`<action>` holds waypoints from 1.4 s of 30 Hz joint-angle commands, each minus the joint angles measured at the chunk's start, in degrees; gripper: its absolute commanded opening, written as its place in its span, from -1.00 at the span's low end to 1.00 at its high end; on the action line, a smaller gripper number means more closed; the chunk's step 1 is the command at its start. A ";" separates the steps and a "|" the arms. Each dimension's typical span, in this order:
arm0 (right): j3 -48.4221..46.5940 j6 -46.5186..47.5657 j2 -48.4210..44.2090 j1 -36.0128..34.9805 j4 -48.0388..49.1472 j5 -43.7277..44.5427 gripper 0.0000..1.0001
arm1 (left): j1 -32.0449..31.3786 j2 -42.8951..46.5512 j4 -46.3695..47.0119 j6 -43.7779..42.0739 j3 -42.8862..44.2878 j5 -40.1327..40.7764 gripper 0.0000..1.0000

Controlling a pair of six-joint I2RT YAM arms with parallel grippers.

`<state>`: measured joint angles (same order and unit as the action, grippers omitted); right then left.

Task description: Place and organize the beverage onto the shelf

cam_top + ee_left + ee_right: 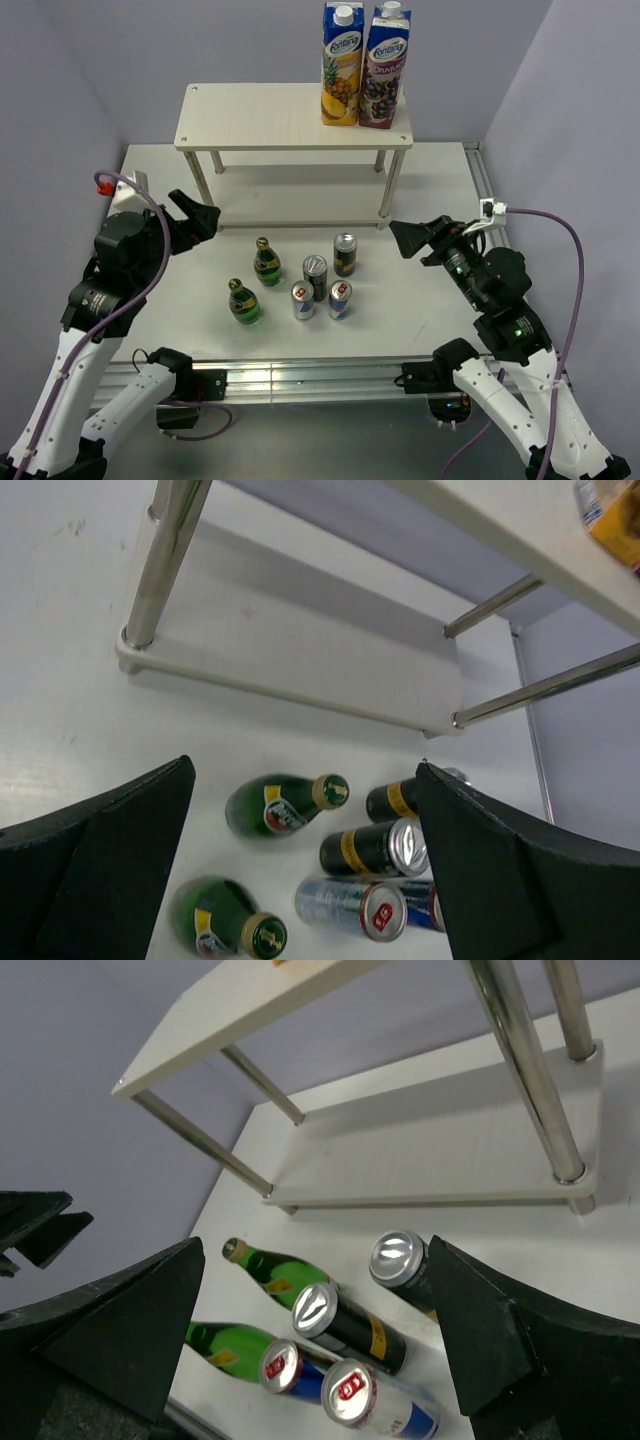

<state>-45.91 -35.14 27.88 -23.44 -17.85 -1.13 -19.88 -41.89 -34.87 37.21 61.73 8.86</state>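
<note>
The six drinks stand grouped on the table in front of the shelf (270, 120): two green bottles (266, 263) (243, 302), two dark slim cans (345, 254) (315, 277) and two blue-silver cans (303, 300) (340, 299). The shelf's lower board (300, 205) holds no drinks. My left gripper (203, 215) is open and empty, left of the group and above the table. My right gripper (398, 240) is open and empty, right of the group. The left wrist view shows a bottle (275, 805) and a dark can (370, 848) between its fingers. The right wrist view shows the cans (350, 1325).
Two tall juice cartons (341, 65) (385, 68) stand on the right end of the shelf's top board. Thin metal legs (390, 185) hold the boards. Grey walls close in on the left, right and back. A rail (300, 375) runs along the table's near edge.
</note>
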 commanded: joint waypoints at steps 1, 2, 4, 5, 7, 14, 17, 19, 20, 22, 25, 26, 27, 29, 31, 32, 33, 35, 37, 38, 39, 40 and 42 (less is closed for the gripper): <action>0.91 -0.03 -1.51 -1.43 -2.98 -2.03 1.00 | -1.65 -0.47 -8.18 3.38 0.32 2.99 0.99; 0.91 0.15 -1.51 -1.61 -4.03 -4.39 1.00 | -2.09 -0.13 -10.02 4.18 -0.12 3.61 0.99; 1.17 0.59 -0.90 -2.13 -5.26 -6.25 1.00 | -3.93 0.66 -10.92 6.80 -2.14 5.19 0.99; 1.35 0.77 -0.55 -2.48 -6.31 -6.78 1.00 | -4.55 1.10 -11.09 7.78 -4.15 5.98 0.99; 0.65 0.24 2.08 -4.06 -9.29 -3.73 1.00 | -7.01 0.67 -10.31 9.71 -6.18 6.69 0.99; -8.58 -8.81 14.32 -19.35 -32.09 38.13 1.00 | -33.69 -16.02 -12.15 16.57 2.32 33.91 0.99; -7.18 -8.02 10.98 -19.71 -28.39 34.71 1.00 | -45.02 -19.10 -13.55 20.25 6.03 43.39 0.99; -6.56 -8.89 9.66 -20.32 -28.38 34.52 1.00 | -51.44 -20.59 -16.53 28.15 4.11 46.49 0.99; -5.69 -8.81 8.52 -20.59 -28.38 34.52 1.00 | -53.84 -21.30 -18.54 36.27 2.96 49.29 0.99; -4.63 -8.46 7.55 -21.12 -28.38 34.53 1.00 | -61.28 -24.97 -27.49 46.67 1.03 51.42 0.99; -2.18 -7.76 6.49 -21.21 -28.91 34.44 1.00 | -72.70 -32.95 -43.64 72.43 3.46 53.54 0.99; -1.47 -7.23 6.23 -21.21 -28.74 34.35 1.00 | -74.76 -34.30 -43.79 72.65 4.00 53.80 0.99; -0.85 -7.23 5.96 -21.29 -28.39 34.09 1.00 | -75.91 -35.97 -43.79 73.87 4.27 53.80 0.99; 0.38 -6.62 5.43 -21.29 -27.07 32.68 1.00 | -78.46 -36.77 -43.70 78.16 4.45 54.50 0.99; 0.38 -6.44 5.87 -21.21 -26.19 31.54 1.00 | -79.96 -38.61 -43.79 78.19 5.76 55.65 0.99; 0.56 -6.35 6.13 -21.21 -26.10 31.36 1.00 | -80.14 -39.14 -43.79 78.80 5.85 55.56 0.99; 0.56 -6.35 6.31 -21.21 -25.93 31.27 1.00 | -80.14 -39.41 -43.79 79.85 4.72 55.39 0.99; 0.91 -6.17 6.75 -21.29 -25.75 31.10 1.00 | -80.14 -38.80 -43.79 83.26 2.35 54.42 0.99; 1.00 -6.26 6.75 -21.29 -25.84 30.92 1.00 | -79.36 -36.26 -43.88 85.47 -2.56 52.59 0.99; 1.17 -6.17 6.58 -21.29 -25.84 30.83 1.00 | -78.31 -34.94 -43.79 87.92 -4.67 51.79 0.99; 1.35 -6.17 6.49 -21.38 -25.57 30.83 1.00 | -76.12 -31.80 -43.79 88.38 -8.26 51.35 0.99; 1.35 -6.09 6.49 -21.47 -25.66 30.83 1.00 | -75.23 -29.85 -43.79 88.73 -9.86 51.26 0.99; 1.26 -6.09 6.92 -21.47 -25.66 30.92 1.00 | -73.82 -24.77 -43.79 89.18 -13.55 51.08 0.99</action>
<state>-44.64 -41.87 34.41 -44.40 -45.25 29.21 -95.88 -73.97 -74.96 112.46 51.86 60.10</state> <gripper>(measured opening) 0.998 0.994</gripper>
